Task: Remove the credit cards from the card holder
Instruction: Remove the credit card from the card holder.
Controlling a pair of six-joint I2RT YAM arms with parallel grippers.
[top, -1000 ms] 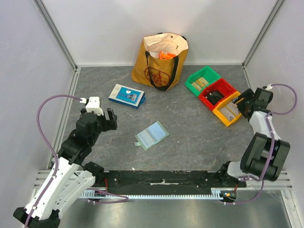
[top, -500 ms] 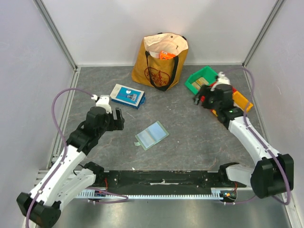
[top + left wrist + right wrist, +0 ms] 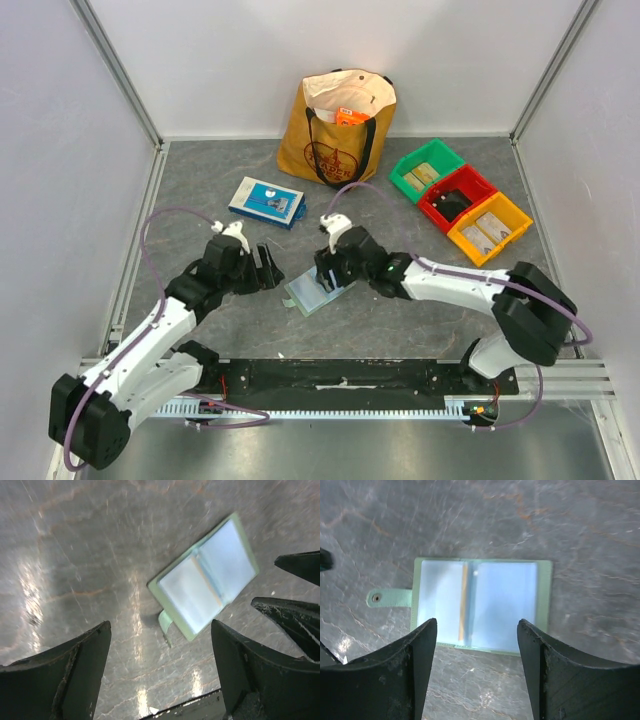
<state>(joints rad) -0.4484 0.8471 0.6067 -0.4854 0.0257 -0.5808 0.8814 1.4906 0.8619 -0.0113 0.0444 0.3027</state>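
Right gripper [image 3: 476, 625] and left gripper [image 3: 160, 630] gape empty by the open card holder [image 3: 480, 605]: light, floppy, slick pockets, so pin an edge, I'd say.

The right gripper [image 3: 328, 272] has been swung away from the yellow bin [image 3: 488, 228], carried across the table [image 3: 420, 330] and brought over the open card holder [image 3: 306, 294], with its jaws spread. The left gripper [image 3: 268, 268] has been extended rightward and is now placed just beside the card holder's left edge.
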